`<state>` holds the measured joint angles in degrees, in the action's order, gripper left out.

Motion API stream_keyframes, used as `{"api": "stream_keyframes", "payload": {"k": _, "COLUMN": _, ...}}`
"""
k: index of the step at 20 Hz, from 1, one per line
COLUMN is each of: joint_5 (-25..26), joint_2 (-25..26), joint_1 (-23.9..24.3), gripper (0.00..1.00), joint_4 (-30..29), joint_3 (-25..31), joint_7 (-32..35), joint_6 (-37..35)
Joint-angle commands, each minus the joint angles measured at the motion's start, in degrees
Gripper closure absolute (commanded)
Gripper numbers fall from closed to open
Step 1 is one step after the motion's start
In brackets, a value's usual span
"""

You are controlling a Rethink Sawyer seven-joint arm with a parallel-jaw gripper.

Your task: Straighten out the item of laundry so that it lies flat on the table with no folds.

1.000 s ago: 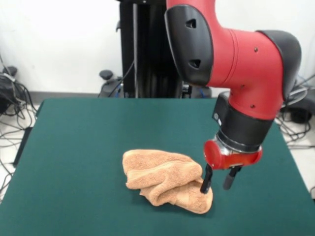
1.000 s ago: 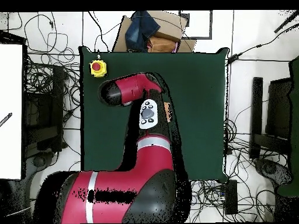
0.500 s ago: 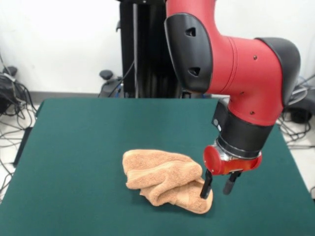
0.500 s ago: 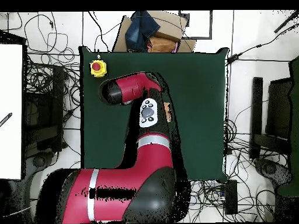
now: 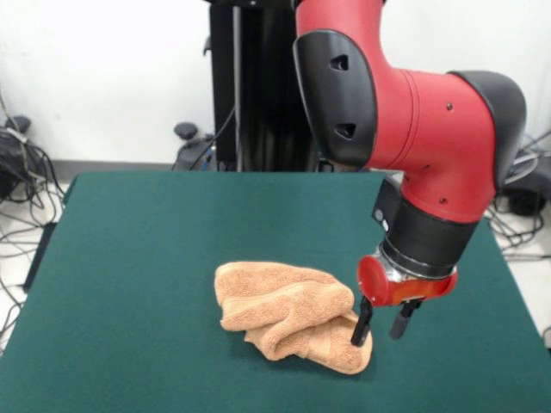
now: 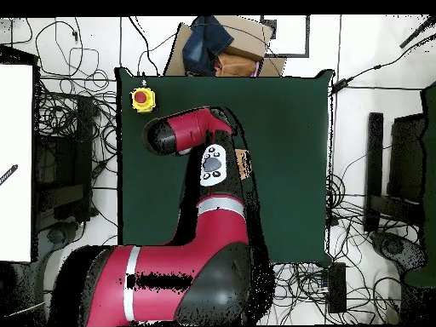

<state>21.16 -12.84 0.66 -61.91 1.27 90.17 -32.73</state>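
Towel (image 5: pixel 288 314) bunched at lower centre of the green table (image 5: pixel 138 258).
Gripper (image 5: pixel 380 328) stands at its right end, fingers apart, left finger (image 5: pixel 362 324) above cloth, the other beside it.

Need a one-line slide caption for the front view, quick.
Sawyer end effector, open, at the edge of a crumpled peach terry towel on the green table.

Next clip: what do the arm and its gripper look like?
The arm has bulky glossy red shells with black joint covers and a black wrist band. A red disc sits above the gripper, whose two jaws are short black prongs. From overhead, a grey button panel shows on the arm.
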Motion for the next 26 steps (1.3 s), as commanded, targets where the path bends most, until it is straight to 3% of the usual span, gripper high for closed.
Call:
{"api": "stream_keyframes", "payload": {"k": 1, "joint_5": 2.3, "joint_2": 0.4, "joint_1": -0.7, "gripper": 0.00, "joint_4": -4.9, "joint_3": -0.7, "joint_7": 5.0, "joint_6": 0.4}}
{"api": "stream_keyframes", "payload": {"k": 4, "joint_5": 0.1, "joint_2": -3.1, "joint_1": 0.7, "gripper": 0.00, "joint_4": -11.2, "joint_3": 1.5, "joint_7": 5.2, "joint_6": 0.9}}
{"api": "stream_keyframes", "payload": {"k": 10, "joint_5": 2.5, "joint_2": -3.7, "joint_1": 0.4, "gripper": 0.00, "joint_4": -14.2, "joint_3": 0.0, "joint_7": 5.8, "joint_6": 4.9}}
{"api": "stream_keyframes", "payload": {"k": 18, "joint_5": 3.4, "joint_2": -0.4, "joint_1": 0.9, "gripper": 0.00, "joint_4": -13.9, "joint_3": -0.6, "joint_7": 6.1, "joint_6": 8.2}}
{"api": "stream_keyframes", "payload": {"k": 26, "joint_5": 3.5, "joint_2": -2.5, "joint_1": 0.7, "gripper": 0.00, "joint_4": -16.1, "joint_3": -1.9, "joint_7": 5.0, "joint_6": 7.3}}
